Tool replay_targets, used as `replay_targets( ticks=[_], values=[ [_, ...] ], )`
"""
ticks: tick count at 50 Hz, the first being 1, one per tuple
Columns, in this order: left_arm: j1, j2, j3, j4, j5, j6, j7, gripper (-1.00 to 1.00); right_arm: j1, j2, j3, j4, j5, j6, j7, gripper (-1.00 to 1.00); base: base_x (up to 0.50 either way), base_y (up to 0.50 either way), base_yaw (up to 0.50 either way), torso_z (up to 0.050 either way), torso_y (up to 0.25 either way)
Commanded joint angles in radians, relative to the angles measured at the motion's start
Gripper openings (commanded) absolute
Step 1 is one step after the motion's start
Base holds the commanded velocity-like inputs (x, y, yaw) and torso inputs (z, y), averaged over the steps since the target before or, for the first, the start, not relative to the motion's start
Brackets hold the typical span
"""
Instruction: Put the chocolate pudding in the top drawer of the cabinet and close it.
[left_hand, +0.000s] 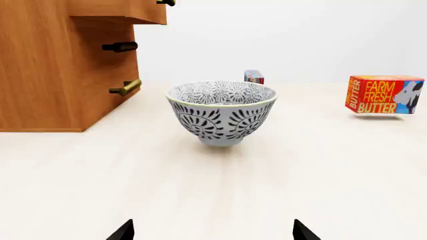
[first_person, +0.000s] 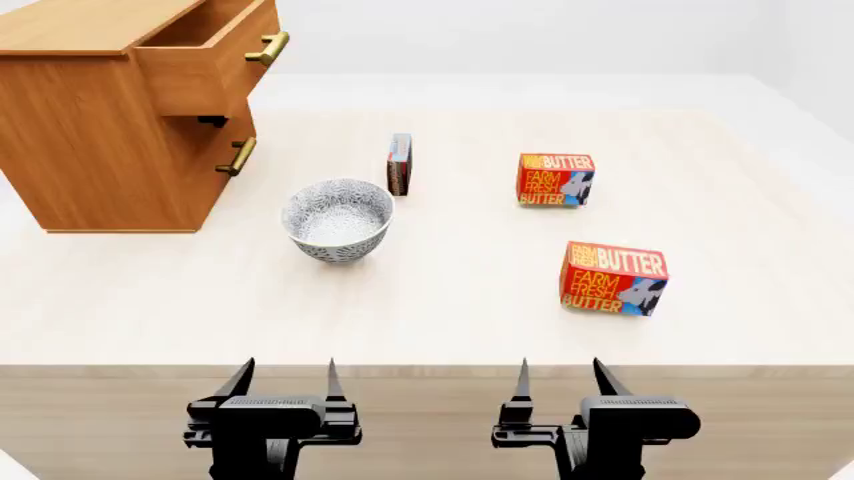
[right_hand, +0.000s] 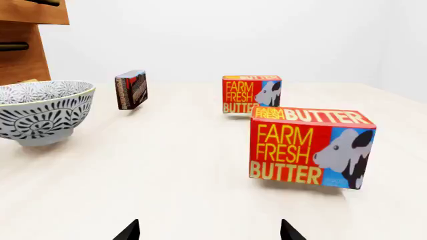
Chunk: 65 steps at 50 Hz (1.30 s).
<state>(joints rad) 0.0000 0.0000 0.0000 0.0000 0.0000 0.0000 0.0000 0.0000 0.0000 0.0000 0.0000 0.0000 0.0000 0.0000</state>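
The chocolate pudding (first_person: 399, 164) is a thin dark box with blue edges, standing on edge behind the bowl; it also shows in the right wrist view (right_hand: 131, 89) and, mostly hidden behind the bowl, in the left wrist view (left_hand: 254, 76). The wooden cabinet (first_person: 94, 140) stands at the far left with its top drawer (first_person: 214, 50) pulled open; the lower drawer (first_person: 238, 157) is shut. My left gripper (first_person: 284, 380) and right gripper (first_person: 559, 378) are both open and empty at the table's near edge, far from the pudding.
A patterned grey bowl (first_person: 338, 220) stands between my left gripper and the pudding. Two Farm Fresh Butter boxes stand at the right, one farther (first_person: 555, 179) and one nearer (first_person: 614, 277). The table (first_person: 441, 310) is pale wood.
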Motion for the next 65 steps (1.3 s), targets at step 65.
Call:
replay_targets(
  ticks=[65],
  values=[
    [0.008,-0.132,0.160,-0.096,-0.108,0.312,-0.033,1.00,0.003,0.111,-0.153,-0.019,0.118,0.014,0.088,1.00,0.00,0.27,0.00,0.000,0.000]
  ],
)
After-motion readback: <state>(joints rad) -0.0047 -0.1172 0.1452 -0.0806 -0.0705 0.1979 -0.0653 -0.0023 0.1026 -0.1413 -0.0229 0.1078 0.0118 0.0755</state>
